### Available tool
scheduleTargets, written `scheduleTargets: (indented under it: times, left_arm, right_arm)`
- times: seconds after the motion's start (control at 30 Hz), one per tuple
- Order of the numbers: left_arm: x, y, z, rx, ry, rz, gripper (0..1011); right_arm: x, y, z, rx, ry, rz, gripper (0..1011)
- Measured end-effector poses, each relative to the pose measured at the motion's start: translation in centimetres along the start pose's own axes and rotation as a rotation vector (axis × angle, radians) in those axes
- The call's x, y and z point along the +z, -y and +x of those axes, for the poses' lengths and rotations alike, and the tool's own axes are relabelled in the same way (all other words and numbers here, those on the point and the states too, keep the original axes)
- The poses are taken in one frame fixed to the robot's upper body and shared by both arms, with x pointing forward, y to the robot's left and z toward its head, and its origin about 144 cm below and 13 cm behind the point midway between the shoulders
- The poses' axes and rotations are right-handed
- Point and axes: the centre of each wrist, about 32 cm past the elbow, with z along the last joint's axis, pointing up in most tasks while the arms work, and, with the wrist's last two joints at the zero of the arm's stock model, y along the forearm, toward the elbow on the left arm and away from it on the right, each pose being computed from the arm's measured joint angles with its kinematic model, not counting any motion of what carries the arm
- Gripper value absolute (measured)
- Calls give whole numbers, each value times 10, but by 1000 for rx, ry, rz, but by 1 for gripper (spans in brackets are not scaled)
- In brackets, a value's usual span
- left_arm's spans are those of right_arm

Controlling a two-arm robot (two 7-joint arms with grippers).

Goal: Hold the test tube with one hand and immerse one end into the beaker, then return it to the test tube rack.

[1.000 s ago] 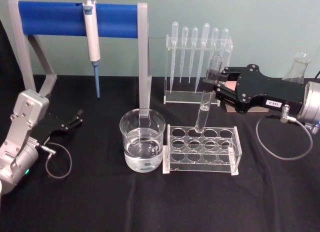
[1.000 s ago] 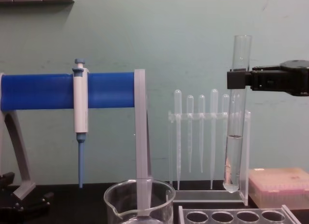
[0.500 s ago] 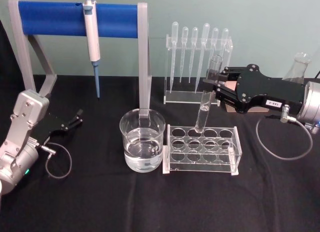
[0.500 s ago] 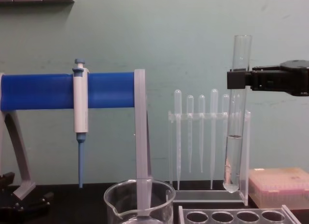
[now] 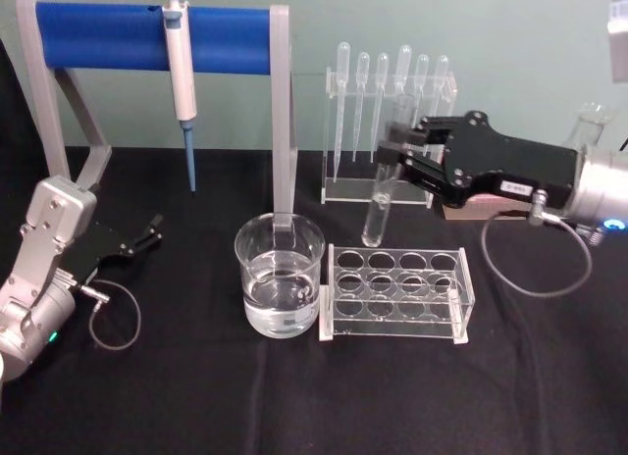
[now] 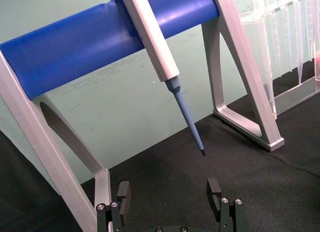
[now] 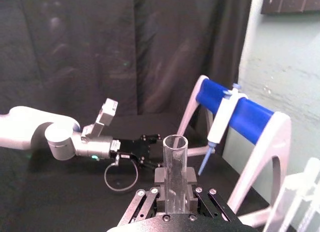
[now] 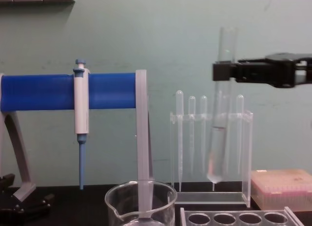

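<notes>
- The right gripper is clamped on the upper part of the test tube, whose open rim sticks up above the fingers.
- Compared with half a second ago, this gripper has risen and moved toward the robot's left. The tube's round bottom, which hung just above a back-row hole of the rack, now hangs clear of the rack, higher and off its back left corner.
- The tube hangs nearly upright below the gripper, tilted slightly, with some clear liquid in its lower part.
- The beaker, partly filled with water, stands below the gripper and farther to its left, just beside the rack.
- This looks like the carry toward the beaker. The dip is not yet done, and the tube probably has to travel farther left before it goes down.
- The left gripper lies parked on the surface, well to the left, with its fingers apart.
</notes>
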Motion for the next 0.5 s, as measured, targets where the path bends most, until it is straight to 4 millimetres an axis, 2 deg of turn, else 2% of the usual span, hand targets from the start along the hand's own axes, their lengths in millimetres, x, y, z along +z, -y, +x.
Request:
scheduleTargets:
  times: [0.3, 0.5]
  left_arm:
    - [0, 0, 0, 0, 0, 0, 1000]
    - [0, 0, 0, 0, 0, 0, 1000]
  right_arm:
    - [6, -38, 10, 60, 21, 26, 241]
    - [1, -58, 13, 90, 17, 27, 241]
